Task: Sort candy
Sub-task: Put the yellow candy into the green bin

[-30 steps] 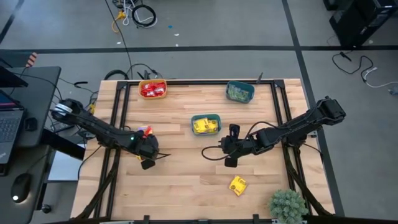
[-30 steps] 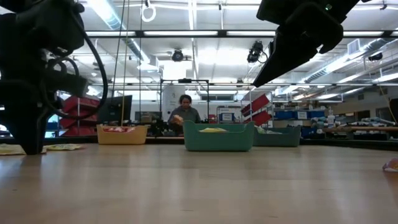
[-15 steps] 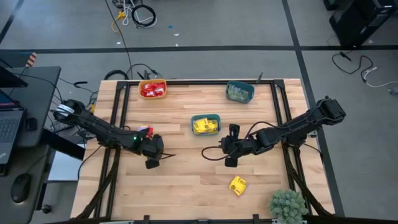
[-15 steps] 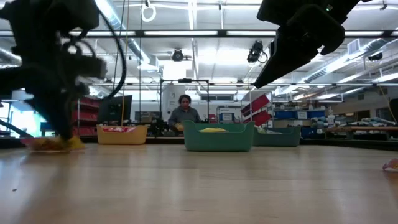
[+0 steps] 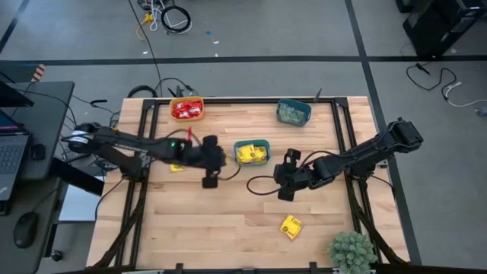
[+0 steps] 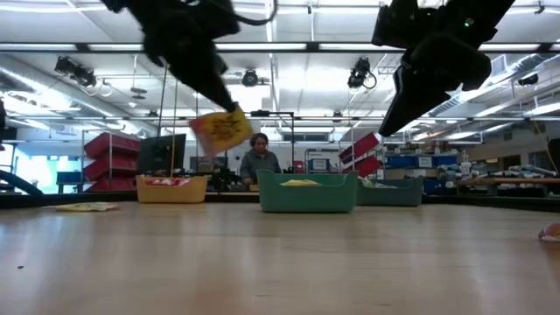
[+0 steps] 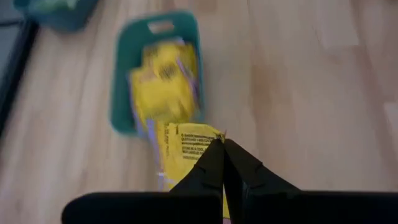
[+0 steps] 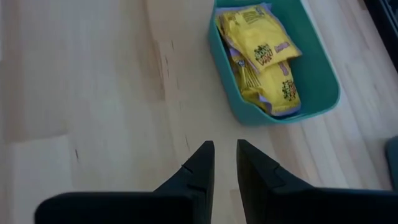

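High view: both arms reach in over the wooden desk (image 5: 228,221) and meet near its middle.
Left pincer (image 5: 211,169): fingers together, clamped on one yellow packet (image 7: 186,144); it hangs clear of the desk in the low view, tilted.
Left pincer position: just beside the middle teal bowl (image 5: 252,151), on the side away from the right arm; the bowl lies right ahead of the fingers in the left wrist view.
Middle teal bowl contents: yellow candy (image 8: 264,59), several packets piled inside.
Right pincer (image 5: 287,180): fingers a little apart, nothing between them; raised off the desk in the low view, with bare wood under the tips.
Right pincer position: near the middle teal bowl on its other side, so the bowl sits between the two pincers.
Loose yellow candy (image 5: 291,226): flat on the desk, near the right pincer, toward the front edge.
Second loose packet (image 5: 176,167): yellow, on the desk under the left arm, behind its pincer.
Orange bowl (image 5: 186,109): far corner beyond the left pincer, holds red candy.
Far teal bowl (image 5: 294,112): beyond the right pincer, holds pale green candy.
Background: a person (image 6: 257,160) sits behind the desk in the low view.
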Tool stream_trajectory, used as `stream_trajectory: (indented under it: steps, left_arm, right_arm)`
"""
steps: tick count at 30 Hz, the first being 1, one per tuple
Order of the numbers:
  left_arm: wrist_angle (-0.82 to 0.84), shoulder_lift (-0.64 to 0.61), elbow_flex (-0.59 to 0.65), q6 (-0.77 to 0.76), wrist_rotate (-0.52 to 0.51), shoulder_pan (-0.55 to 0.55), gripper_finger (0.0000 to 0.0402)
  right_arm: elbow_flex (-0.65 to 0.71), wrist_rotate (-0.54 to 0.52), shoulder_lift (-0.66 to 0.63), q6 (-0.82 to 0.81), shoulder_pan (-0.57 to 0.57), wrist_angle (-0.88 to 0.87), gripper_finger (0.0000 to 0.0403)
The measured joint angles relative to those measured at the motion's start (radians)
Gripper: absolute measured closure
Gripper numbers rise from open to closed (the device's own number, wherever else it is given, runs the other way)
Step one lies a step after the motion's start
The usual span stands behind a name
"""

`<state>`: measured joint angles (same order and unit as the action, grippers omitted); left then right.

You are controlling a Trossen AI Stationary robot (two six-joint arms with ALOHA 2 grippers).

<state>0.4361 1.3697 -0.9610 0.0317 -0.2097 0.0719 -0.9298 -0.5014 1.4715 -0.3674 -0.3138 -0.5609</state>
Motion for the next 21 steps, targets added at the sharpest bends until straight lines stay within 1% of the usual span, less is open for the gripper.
stream_trajectory:
  steps: [2, 5, 10, 13, 16, 21]
  left_arm:
    - [-0.029, 0.035, -0.034, 0.075, 0.040, -0.044, 0.0401]
    - [-0.073, 0.112, -0.089, 0.176, 0.069, -0.091, 0.0401]
    - [-0.130, 0.262, -0.189, 0.301, 0.072, -0.126, 0.0401]
    - [-0.134, 0.350, -0.245, 0.332, 0.071, -0.136, 0.0401]
    - [-0.127, 0.425, -0.291, 0.349, 0.049, -0.142, 0.0401]
    - [-0.112, 0.499, -0.339, 0.335, 0.047, -0.144, 0.0394]
  right_arm:
    - [0.000, -0.001, 0.000, 0.002, 0.000, -0.003, 0.0347]
    - [0.000, -0.002, 0.000, 0.003, 0.000, -0.013, 0.0347]
    - [0.000, -0.002, 0.000, 0.000, 0.000, -0.027, 0.0346]
    - [0.000, -0.002, 0.000, 0.000, 0.000, -0.027, 0.0346]
    - [0.000, -0.002, 0.000, -0.005, -0.001, -0.032, 0.0347]
    - [0.000, -0.001, 0.000, -0.027, -0.001, -0.042, 0.0344]
